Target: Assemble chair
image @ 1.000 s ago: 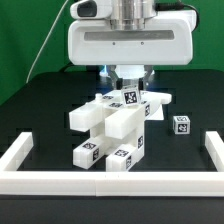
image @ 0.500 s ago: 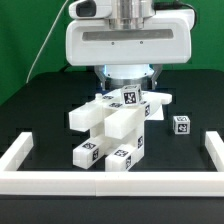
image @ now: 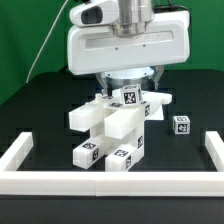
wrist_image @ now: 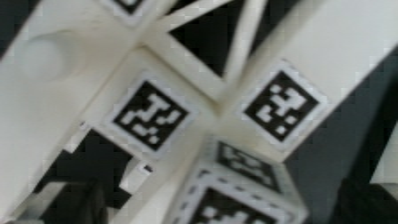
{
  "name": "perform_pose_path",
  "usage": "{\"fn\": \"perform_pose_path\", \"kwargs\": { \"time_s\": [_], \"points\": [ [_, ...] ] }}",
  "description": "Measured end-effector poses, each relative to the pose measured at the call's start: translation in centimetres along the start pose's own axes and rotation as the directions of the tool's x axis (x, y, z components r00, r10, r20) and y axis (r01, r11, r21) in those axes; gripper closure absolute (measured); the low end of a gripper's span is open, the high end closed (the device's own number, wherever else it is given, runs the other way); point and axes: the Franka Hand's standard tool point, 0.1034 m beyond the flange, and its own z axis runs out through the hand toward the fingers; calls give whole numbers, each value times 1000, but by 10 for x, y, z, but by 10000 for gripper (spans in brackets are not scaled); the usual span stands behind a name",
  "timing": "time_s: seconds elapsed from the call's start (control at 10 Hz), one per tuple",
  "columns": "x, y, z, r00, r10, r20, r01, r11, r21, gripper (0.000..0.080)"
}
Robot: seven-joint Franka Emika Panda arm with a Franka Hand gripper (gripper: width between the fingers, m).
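The chair [image: 112,128] is a cluster of white blocky parts with black-and-white tags, joined together at the middle of the black table. Its topmost tagged piece [image: 130,98] stands right under my gripper [image: 128,84]. The fingers are spread to either side of that piece and do not press on it, so the gripper is open and holds nothing. In the wrist view the cross-braced white part with its tags [wrist_image: 214,110] fills the picture, very close, with my gripper [wrist_image: 214,205] straddling it and a dark finger [wrist_image: 45,200] at the edge.
A small loose white block with a tag [image: 181,124] lies toward the exterior view's right. Another white piece [image: 160,100] rests behind the cluster. A low white border rail [image: 100,181] runs along the front and up both sides.
The jaws have spread apart from the top tagged piece they were closed on, letting it go. The hand has sunk a little. The chair parts have not moved.
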Motion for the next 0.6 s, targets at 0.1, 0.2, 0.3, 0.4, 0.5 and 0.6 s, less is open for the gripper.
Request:
{"fn": "perform_pose_path", "kwargs": {
  "time_s": [0.1, 0.2, 0.3, 0.4, 0.5, 0.6],
  "points": [
    [-1, 0, 0, 999, 44, 6, -44, 999, 5, 150],
    [-1, 1, -1, 997, 71, 10, -71, 997, 7, 150],
    [-1, 1, -1, 997, 74, 10, -74, 997, 7, 274],
    [-1, 1, -1, 995, 99, 10, -100, 995, 6, 427],
    [-1, 1, -1, 994, 112, 10, -112, 994, 6, 518],
    [-1, 1, -1, 989, 150, 10, -151, 989, 7, 518]
  ]
}}
